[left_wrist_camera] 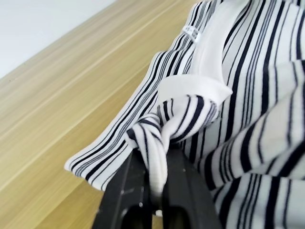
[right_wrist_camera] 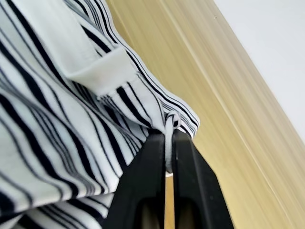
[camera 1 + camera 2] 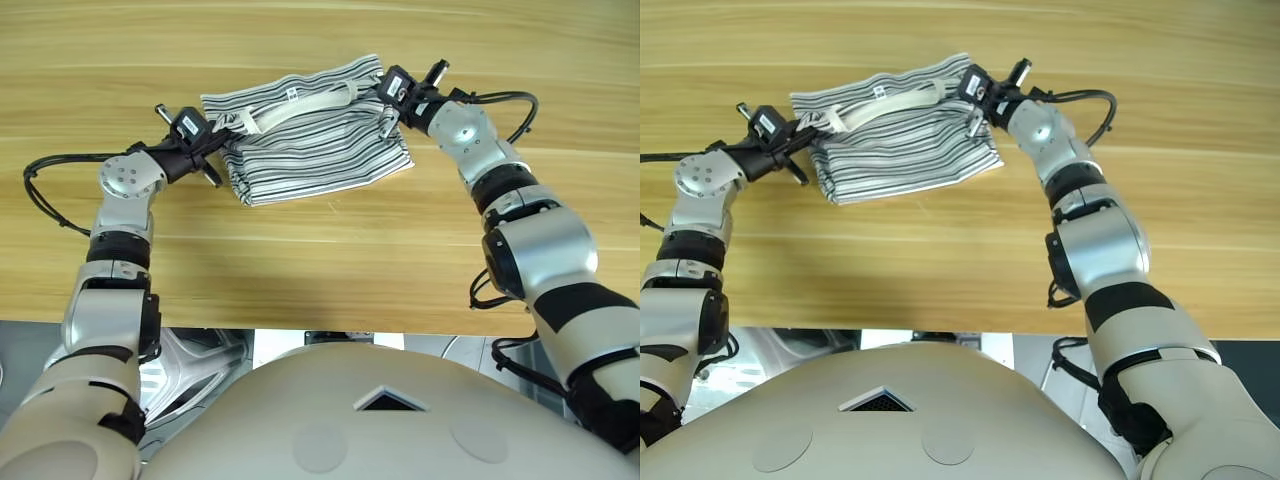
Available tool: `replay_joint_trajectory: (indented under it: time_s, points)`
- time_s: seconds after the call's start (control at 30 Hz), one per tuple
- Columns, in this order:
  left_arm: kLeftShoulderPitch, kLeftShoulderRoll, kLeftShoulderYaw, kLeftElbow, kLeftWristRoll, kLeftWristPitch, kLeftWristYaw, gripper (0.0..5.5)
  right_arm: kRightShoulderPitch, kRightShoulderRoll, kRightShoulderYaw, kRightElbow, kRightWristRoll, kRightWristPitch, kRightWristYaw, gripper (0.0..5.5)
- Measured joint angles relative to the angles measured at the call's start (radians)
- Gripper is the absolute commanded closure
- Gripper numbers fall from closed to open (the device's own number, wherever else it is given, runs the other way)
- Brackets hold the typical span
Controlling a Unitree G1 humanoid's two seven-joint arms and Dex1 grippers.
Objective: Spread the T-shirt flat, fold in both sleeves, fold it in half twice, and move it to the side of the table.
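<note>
Striped T-shirt (image 3: 310, 140) — folded, bunched, on the wooden table (image 3: 300, 270).

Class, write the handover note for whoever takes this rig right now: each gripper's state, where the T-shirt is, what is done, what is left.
Left gripper: shut on a bunched fold of the striped T-shirt, at its left end beside the white collar band.
Right gripper: shut on the shirt's edge at its right end.
The shirt lies as a compact rectangle on the wooden table, at mid-table towards the far side.
Done: no sleeves stick out, so they are probably folded in, with at least one halving.
Left: opening both grippers, then pulling them back.
</note>
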Motion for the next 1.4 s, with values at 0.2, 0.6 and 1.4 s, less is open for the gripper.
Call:
replay_joint_trajectory:
  time_s: [0.2, 0.6, 1.4]
  points:
    - [-0.044, -0.029, -0.002, 0.074, 0.013, 0.001, 0.011, 4.68, 0.009, 0.010, -0.027, 0.011, 0.002, 0.025, -0.013, 5.50]
    - [-0.073, -0.083, 0.069, 0.118, -0.096, 0.046, -0.109, 2.82, 0.047, 0.010, -0.131, 0.026, 0.081, 0.036, -0.022, 3.42]
    - [-0.346, -0.088, 0.818, 0.251, -0.788, 0.541, -0.025, 0.10, 0.083, -0.048, -0.372, -0.116, 0.363, -0.126, 0.175, 0.12]
